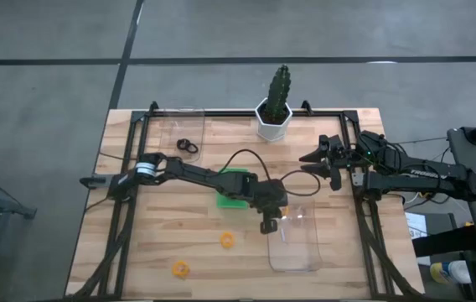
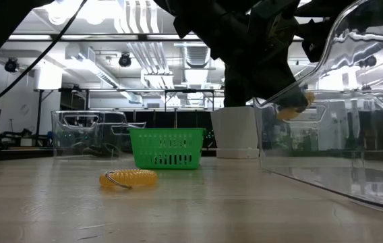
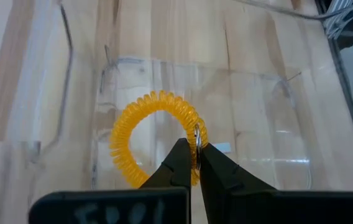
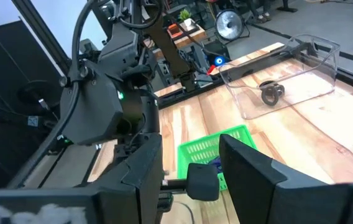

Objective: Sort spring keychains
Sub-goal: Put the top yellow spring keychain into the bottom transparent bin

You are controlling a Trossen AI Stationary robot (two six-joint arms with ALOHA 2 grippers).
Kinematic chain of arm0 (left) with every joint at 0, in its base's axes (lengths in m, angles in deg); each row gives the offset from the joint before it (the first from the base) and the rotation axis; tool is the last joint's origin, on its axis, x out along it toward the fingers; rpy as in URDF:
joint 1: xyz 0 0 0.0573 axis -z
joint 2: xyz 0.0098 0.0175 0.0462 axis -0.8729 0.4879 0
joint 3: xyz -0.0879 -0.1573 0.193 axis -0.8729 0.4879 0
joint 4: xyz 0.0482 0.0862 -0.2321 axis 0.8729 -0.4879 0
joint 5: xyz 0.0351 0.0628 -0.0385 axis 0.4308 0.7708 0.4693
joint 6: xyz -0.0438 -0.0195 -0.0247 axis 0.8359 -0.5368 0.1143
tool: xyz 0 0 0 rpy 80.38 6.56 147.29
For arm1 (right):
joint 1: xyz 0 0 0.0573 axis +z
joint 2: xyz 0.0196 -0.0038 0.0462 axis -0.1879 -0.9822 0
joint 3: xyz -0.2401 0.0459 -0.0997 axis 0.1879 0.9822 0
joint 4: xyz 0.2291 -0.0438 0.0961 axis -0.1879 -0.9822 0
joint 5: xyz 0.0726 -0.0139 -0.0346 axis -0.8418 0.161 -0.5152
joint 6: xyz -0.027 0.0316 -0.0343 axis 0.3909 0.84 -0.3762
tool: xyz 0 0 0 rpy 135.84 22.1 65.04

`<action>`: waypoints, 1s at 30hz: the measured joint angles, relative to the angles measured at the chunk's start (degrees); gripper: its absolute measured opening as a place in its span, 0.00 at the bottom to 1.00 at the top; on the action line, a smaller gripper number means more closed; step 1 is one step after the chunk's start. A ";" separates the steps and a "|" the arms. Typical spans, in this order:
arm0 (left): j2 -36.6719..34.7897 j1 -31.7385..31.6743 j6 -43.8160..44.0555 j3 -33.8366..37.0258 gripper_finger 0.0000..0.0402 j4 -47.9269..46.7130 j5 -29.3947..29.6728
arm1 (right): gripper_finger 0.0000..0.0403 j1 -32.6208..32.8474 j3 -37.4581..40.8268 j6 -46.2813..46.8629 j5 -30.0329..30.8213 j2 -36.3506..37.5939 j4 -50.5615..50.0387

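Note:
My left gripper point(image 1: 268, 224) is shut on an orange spring keychain point(image 3: 155, 137) above the left rim of the near clear bin point(image 1: 298, 242). The low view shows this keychain point(image 2: 292, 103) through the bin's wall. Two more orange keychains point(image 1: 227, 241) point(image 1: 180, 269) lie flat on the table near the front; one of them point(image 2: 129, 178) shows in the low view. A black keychain point(image 1: 188, 147) lies in the far clear bin point(image 1: 178, 126). The green tray point(image 1: 235, 186) stands mid-table, partly under my left arm. My right gripper point(image 4: 204, 180) waits open at the table's right side. My left gripper pinches the orange keychain's metal ring point(image 3: 197, 142) between its two fingertips. The fingers slant down from the table's left side. The loop stands out beyond the fingertips, lifted clear above the bin's floor.
A white pot with a green cactus point(image 1: 276, 109) stands at the far edge. A black frame point(image 1: 137, 126) runs around the tabletop. An orange keychain lies between the green tray and the front edge.

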 joint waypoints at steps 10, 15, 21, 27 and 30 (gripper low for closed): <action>0.00 0.01 0.00 -0.01 0.07 0.27 0.00 | 0.38 0.00 0.00 1.06 0.02 -0.02 0.00; 0.00 0.01 0.29 -0.18 0.13 0.54 0.86 | 0.39 -0.01 0.00 1.07 0.01 -0.02 0.02; 0.00 0.01 0.32 -0.60 0.23 0.63 0.67 | 0.38 0.00 0.00 1.07 0.02 -0.02 0.04; -1.72 -0.01 -0.63 -2.52 0.29 -1.53 0.67 | 0.39 -0.02 0.00 1.07 0.02 0.00 0.04; -4.73 -0.30 -1.50 -3.58 0.29 -4.29 0.94 | 0.39 -0.02 0.00 1.07 0.00 0.00 0.04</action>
